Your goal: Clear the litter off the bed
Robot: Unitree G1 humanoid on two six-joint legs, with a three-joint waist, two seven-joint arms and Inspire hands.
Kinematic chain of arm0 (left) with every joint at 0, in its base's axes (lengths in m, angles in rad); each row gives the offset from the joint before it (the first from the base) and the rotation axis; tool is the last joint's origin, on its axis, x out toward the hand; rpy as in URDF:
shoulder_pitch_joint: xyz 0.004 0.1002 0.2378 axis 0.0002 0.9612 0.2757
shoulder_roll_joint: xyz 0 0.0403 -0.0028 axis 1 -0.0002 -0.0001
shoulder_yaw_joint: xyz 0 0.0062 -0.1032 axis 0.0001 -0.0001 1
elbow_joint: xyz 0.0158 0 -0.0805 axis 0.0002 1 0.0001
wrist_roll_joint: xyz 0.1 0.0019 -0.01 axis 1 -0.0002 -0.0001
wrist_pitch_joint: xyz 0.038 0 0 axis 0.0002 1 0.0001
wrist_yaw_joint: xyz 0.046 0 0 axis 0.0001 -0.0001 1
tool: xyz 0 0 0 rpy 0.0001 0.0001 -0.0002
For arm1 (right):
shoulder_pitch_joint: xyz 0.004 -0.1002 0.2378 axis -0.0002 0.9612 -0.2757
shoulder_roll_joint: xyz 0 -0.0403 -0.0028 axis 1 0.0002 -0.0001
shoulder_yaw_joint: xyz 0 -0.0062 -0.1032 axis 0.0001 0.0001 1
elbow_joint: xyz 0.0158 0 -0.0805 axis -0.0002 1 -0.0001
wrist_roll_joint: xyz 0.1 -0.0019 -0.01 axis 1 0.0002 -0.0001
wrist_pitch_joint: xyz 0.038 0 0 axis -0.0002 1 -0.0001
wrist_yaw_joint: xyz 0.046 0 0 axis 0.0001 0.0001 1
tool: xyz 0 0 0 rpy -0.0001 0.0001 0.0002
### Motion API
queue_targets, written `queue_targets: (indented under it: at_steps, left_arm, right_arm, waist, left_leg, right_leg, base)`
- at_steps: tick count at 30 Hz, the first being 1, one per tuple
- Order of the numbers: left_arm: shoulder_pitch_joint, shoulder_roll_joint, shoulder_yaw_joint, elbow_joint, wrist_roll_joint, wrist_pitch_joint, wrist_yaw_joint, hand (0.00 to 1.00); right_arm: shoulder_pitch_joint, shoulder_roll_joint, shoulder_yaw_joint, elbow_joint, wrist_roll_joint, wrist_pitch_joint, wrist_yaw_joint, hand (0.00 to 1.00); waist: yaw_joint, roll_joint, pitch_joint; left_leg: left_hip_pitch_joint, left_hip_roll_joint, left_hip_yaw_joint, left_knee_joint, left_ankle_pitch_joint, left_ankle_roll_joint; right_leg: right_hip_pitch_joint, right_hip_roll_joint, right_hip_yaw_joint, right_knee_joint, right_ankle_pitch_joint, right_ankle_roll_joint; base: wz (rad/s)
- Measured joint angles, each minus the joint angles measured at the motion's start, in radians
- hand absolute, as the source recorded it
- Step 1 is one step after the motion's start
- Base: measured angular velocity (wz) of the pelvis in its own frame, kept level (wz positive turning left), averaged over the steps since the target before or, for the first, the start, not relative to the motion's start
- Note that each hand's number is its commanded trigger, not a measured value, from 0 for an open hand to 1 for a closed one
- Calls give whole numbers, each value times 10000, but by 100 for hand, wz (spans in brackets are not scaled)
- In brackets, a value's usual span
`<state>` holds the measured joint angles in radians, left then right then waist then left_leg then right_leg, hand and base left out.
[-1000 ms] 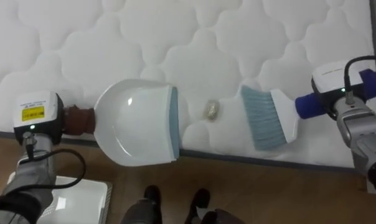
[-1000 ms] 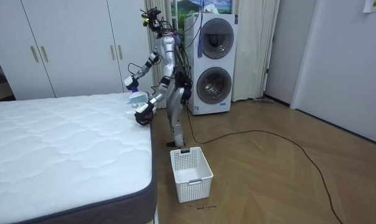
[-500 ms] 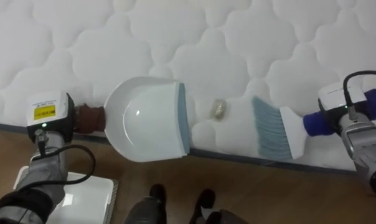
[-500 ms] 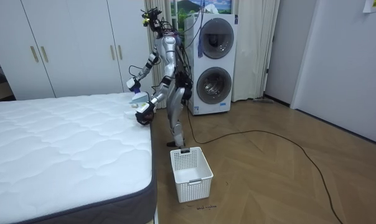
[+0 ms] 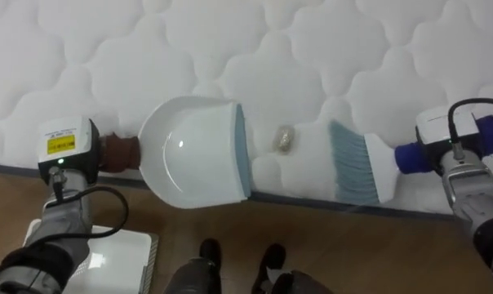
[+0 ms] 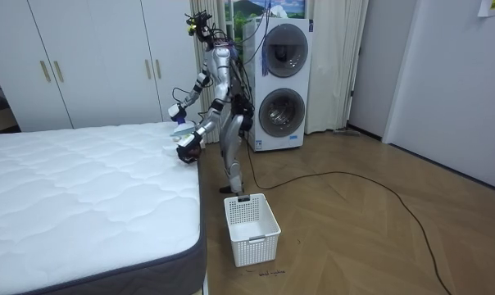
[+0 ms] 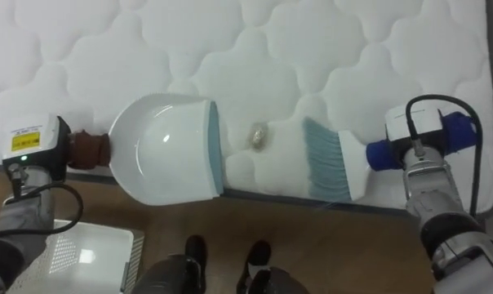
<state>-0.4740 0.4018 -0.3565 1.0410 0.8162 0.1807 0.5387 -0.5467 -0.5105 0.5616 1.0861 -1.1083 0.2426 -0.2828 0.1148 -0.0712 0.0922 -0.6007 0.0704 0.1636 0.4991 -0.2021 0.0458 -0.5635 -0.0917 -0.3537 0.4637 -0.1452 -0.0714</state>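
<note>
A small crumpled pale scrap [image 5: 285, 140] lies on the white quilted mattress [image 5: 230, 49], close to its near edge. Left of it a white dustpan [image 5: 193, 155] rests on the mattress, its pale blue rim facing the scrap. My left hand [image 5: 67, 151] is shut on the dustpan's brown handle. To the right of the scrap a hand brush [image 5: 357, 163] with pale blue bristles touches the mattress. Its blue handle sits in my shut right hand [image 5: 446, 147]. Scrap, dustpan and brush stand in one row, the scrap apart from both.
A white slatted basket [image 6: 252, 228] stands on the wooden floor beside the bed, and its corner [image 5: 120, 261] shows at the lower left. I stand at the bed's corner, with stacked washing machines [image 6: 282, 86] behind me and white wardrobes [image 6: 92, 61] along the wall.
The whole eye view has shifted a little. The dustpan's rim has come slightly nearer the scrap, and the brush keeps about the same distance from it.
</note>
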Motion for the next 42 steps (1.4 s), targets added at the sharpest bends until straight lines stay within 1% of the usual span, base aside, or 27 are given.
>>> queue_targets:
  at_steps: [4,9,13,14,19,24,28,33,39,42]
  left_arm:
    - [-14,-156,8,-1,7,97,4,100]
    - [-6,-275,-3,-1,27,130,8,100]
    - [22,-386,9,3,26,197,7,100]
    - [0,-392,6,-5,35,197,8,100]
    - [-20,-391,-10,-12,53,195,37,100]
    - [-32,-376,-5,4,108,197,101,100]
    - [-23,-379,-19,13,217,186,182,100]
    - [-2,-382,-30,10,307,172,166,100]
    - [75,-385,-19,3,308,175,103,100]
    - [123,-385,-11,3,409,176,91,100]
  right_arm:
    - [-3,150,-332,-1,-3,-2,-61,100]
    - [-3,398,-415,-138,4,8,-61,100]
    - [4,515,-394,-532,-8,9,-11,100]
    - [3,565,-393,-584,-4,9,0,100]
    - [3,809,-357,-601,37,128,24,100]
    - [4,808,-306,-851,-18,182,162,100]
    - [3,813,103,-1356,-191,197,467,100]
    - [6,839,276,-1615,-228,203,821,100]
    - [29,1031,363,-1767,-191,227,1253,100]
    - [104,1074,379,-1978,-181,359,1542,100]
  waist:
    - [-35,1,0]
    - [-164,0,-1]
    - [-291,2,-2]
    - [-324,7,-4]
    - [-361,22,-1]
    - [-360,24,0]
    - [-364,24,1]
    - [-374,21,1]
    - [-395,14,-3]
    - [-399,12,-4]
  left_leg:
    - [5,0,4,-48,17,-25]
    - [51,10,58,-132,46,-45]
    - [190,32,237,-229,63,-59]
    - [198,30,257,-241,65,-62]
    - [194,38,260,-238,80,-82]
    - [185,39,278,-218,85,-90]
    - [191,35,274,-153,104,-120]
    - [191,6,258,-178,108,-127]
    - [206,39,259,-133,131,-163]
    - [273,38,260,-145,133,-166]
  right_leg:
    - [-35,3,-26,5,-5,-10]
    - [-38,19,30,4,-5,-11]
    - [-33,52,221,1,7,-36]
    - [-36,60,254,-18,9,-75]
    - [-40,73,258,-42,7,-133]
    - [-80,62,279,22,-23,-174]
    - [-71,62,270,96,-51,-211]
    - [-52,68,225,49,-79,-253]
    - [-26,101,224,26,-84,-263]
    - [23,119,255,-7,-89,-268]
  base:
    - [-1]
    - [0]
    - [-11]
    - [-12]
    - [-3]
    - [0]
    - [0]
    - [0]
    - [0]
    - [-2]
